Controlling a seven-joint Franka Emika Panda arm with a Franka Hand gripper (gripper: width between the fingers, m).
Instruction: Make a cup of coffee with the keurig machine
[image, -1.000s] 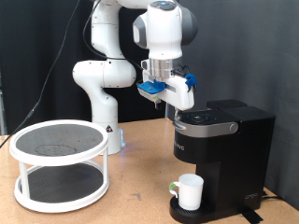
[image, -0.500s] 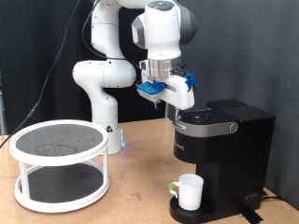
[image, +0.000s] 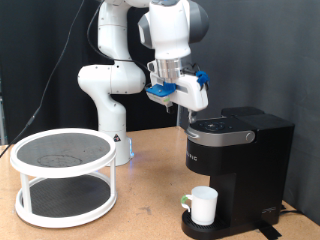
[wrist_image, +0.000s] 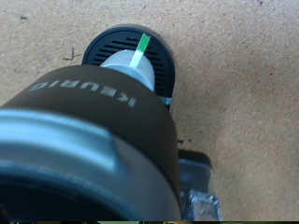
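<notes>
Since last frame our gripper (image: 186, 112) lifted a bit above the keurig machine (image: 238, 165); can't tell its grip, cup (image: 204, 205) underneath.

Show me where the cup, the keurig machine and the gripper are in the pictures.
cup (image: 204, 205), exterior view, on its white side wall.
keurig machine (image: 240, 150), exterior view, on its black front body.
gripper (image: 187, 113), exterior view, at the fingertips above the machine's lid.

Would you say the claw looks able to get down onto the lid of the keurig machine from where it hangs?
Probably yes: the claw hangs just above the keurig machine, whose lid is shut, with nothing between them.
</notes>
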